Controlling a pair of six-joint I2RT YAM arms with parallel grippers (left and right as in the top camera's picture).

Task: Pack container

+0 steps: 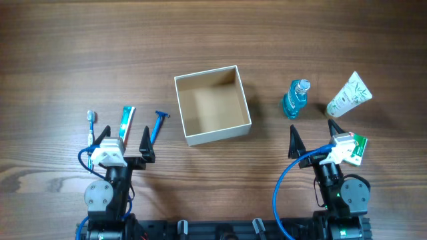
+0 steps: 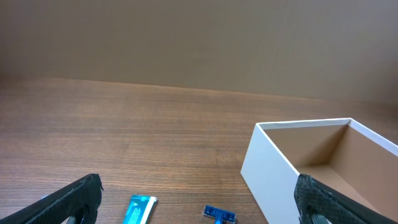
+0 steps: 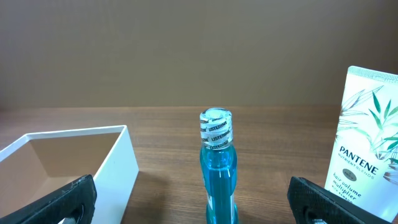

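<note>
**Box is empty, six toiletries lying around it, both grippers wide open**

The top-down view is the only one that shows everything. The container (image 1: 218,133) sits mid-table, a bit twisted, nothing inside but tan cardboard. The left gripper (image 1: 125,141) and right gripper (image 1: 312,135) are on the near side of the table. Both have their jaws spread wide with nothing in them.

Count from above:
- 1 container
- 1 toothbrush (image 1: 91,126), just outside the left gripper
- 1 toothpaste tube (image 1: 126,121), sitting between the left fingers
- 1 blue razor (image 1: 158,125), between the left gripper and the box
- 1 blue mouthwash bottle (image 1: 295,99), right of the box
- 1 white Pantene tube (image 1: 349,95), further right
- 1 green flat packet (image 1: 359,148), partly tucked under the right wrist

That's three loose items on each side, none touching the box.

The left wrist cam only catches the tip of the toothpaste tube, a bit of the razor and the box's far end off to the right. The toothbrush barely shows there, just the tip of its head at the lower left. Its fingers (image 2: 68,202) poke in at both bottom corners, far apart.

The right wrist cam adds what you can't read from above. There's a Listerine seal on the bottle cap, the bottle stands upright dead centre, and the Pantene label is at the right edge. The box corner is at the left. The green packet isn't in that view.
</note>
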